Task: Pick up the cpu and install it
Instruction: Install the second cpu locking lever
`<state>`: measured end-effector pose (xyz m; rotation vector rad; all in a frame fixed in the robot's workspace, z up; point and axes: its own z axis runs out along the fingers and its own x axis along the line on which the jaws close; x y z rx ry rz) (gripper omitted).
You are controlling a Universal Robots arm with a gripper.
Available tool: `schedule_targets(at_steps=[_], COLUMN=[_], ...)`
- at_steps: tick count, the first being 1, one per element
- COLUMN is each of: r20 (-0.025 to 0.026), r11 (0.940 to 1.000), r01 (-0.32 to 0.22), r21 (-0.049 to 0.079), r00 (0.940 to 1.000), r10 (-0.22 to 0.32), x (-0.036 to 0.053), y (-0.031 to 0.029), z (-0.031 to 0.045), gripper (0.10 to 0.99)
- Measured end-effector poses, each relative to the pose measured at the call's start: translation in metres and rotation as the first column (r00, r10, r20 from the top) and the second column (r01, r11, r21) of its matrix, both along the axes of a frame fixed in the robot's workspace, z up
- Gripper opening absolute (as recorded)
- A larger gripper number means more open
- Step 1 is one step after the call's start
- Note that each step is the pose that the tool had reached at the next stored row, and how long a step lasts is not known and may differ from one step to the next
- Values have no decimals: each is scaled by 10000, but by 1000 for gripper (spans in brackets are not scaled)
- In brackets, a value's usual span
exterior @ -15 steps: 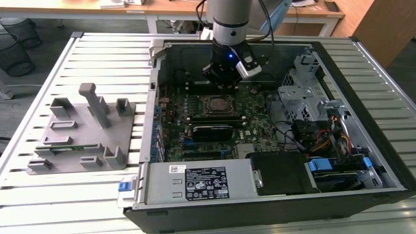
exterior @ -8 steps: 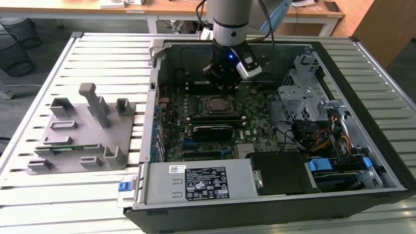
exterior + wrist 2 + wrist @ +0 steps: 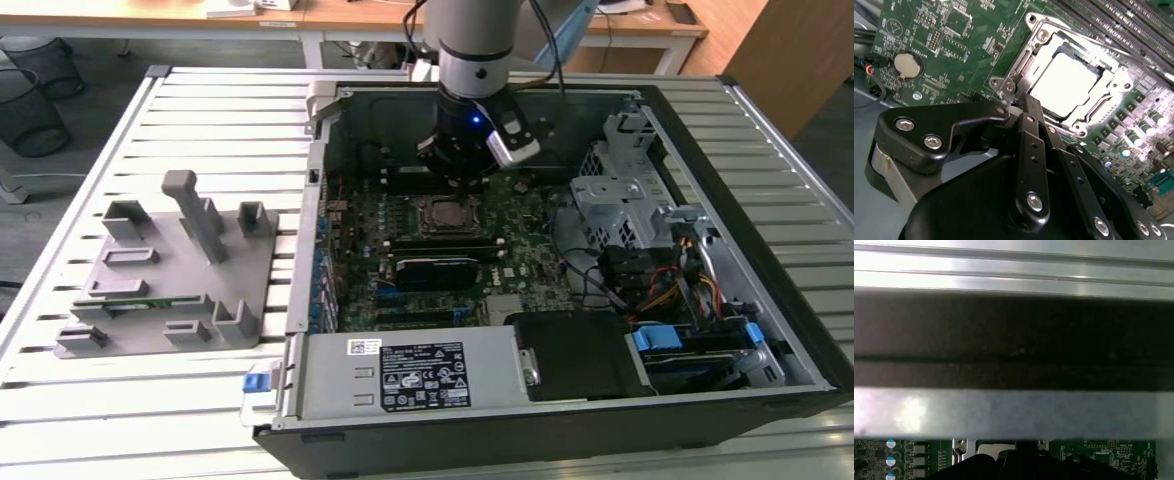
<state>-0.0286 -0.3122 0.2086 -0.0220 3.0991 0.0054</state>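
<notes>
On the exterior view's left, a grey holder (image 3: 167, 275) lies on the slatted tabletop (image 3: 214, 110), its slots shaped to keep parts upright and reachable. Right of it the open case (image 3: 534, 420) lies on its side so the motherboard (image 3: 521, 250) faces up to the arm. The pincer (image 3: 461, 178) hangs low just behind the socket (image 3: 446, 213). In the second wrist view the cpu (image 3: 1064, 85) already sits flat inside the socket's metal frame, bright silver top up, so it looks seated. The pincer (image 3: 1024, 102) has its fingers (image 3: 1030, 130) closed together, holding nothing, tips just beside the socket's corner, apart from the cpu.
</notes>
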Motion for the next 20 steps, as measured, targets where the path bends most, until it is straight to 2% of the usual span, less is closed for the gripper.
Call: schedule_targets(at_steps=[3, 6, 12, 14, 20], r20=[0, 1, 0, 0, 0], r11=[10000, 10000, 10000, 10000, 10000], r01=[0, 1, 0, 0, -1], r21=[0, 14, 15, 16, 39], r00=[10000, 10000, 10000, 10000, 10000], r10=[0, -1, 0, 0, 1], x=[1, 1, 1, 1, -1], y=[-39, -46, -46, -46, -58], z=[0, 26, 215, 257, 269], gripper=[106, 106, 106, 106, 106])
